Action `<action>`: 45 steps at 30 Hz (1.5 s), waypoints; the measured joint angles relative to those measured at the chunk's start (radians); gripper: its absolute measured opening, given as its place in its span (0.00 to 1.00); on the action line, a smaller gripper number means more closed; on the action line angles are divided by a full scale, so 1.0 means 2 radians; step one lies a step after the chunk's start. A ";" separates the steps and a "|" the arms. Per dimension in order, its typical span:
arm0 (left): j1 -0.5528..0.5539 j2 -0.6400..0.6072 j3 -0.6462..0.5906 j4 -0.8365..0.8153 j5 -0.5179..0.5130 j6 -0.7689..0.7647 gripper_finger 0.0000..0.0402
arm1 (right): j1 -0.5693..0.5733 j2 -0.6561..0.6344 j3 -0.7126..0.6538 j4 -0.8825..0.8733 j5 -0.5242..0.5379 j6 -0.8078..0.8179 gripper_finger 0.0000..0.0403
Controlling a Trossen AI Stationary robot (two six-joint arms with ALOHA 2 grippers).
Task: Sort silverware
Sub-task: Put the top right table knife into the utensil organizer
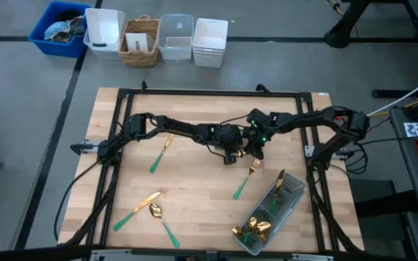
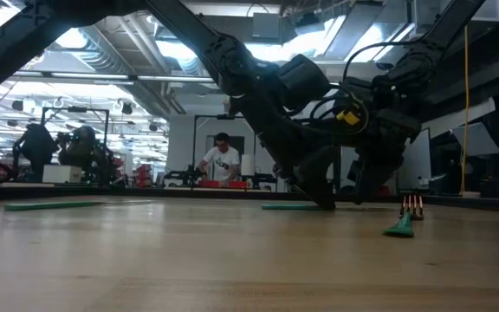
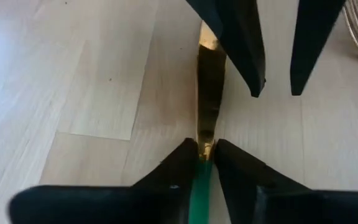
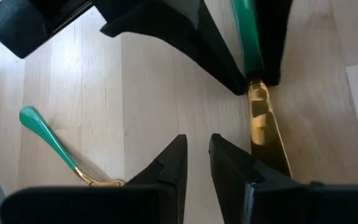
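So the bench [image 1: 209,217] fills the middle of the overhead frame, with both arms meeting near its center. The left end effector [image 1: 231,154] and right end effector [image 1: 256,148] sit just beside each other there, over a knife [image 3: 209,93] lying on the wood. A fork [image 1: 245,180] lies just below and right of them. Another piece [image 1: 162,152] lies left of center, and two more [image 1: 147,206] sit at lower left, close together. The tray [image 1: 292,199] sits at lower right, tilted, with several pieces [image 1: 256,228] in its lower end. Along the top of the frame, behind the bench, a row of bins [image 1: 140,36] stands on the floor.
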 joint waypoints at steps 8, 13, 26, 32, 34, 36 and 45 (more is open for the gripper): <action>0.000 0.000 -0.001 0.000 0.000 -0.018 0.05 | 0.000 0.000 0.000 0.001 0.014 0.000 0.17; 0.004 0.000 -0.001 0.000 0.028 -0.041 0.08 | 0.000 0.000 0.000 0.001 0.025 -0.022 0.17; 0.042 0.002 -0.001 -0.004 0.181 -0.140 0.07 | 0.000 0.000 0.000 0.006 0.026 -0.026 0.17; 0.052 0.002 -0.001 -0.009 0.205 -0.148 0.04 | 0.000 0.000 0.001 0.019 0.025 -0.026 0.17; 0.052 0.002 -0.001 -0.008 0.206 -0.147 0.04 | 0.000 0.000 0.001 0.021 0.025 -0.026 0.17; 0.053 0.002 -0.001 -0.008 0.205 -0.142 0.04 | 0.000 0.000 0.001 0.023 0.025 -0.027 0.17; 0.054 -0.001 -0.002 -0.008 0.209 -0.106 0.02 | 0.000 -0.002 0.001 0.025 0.024 -0.027 0.17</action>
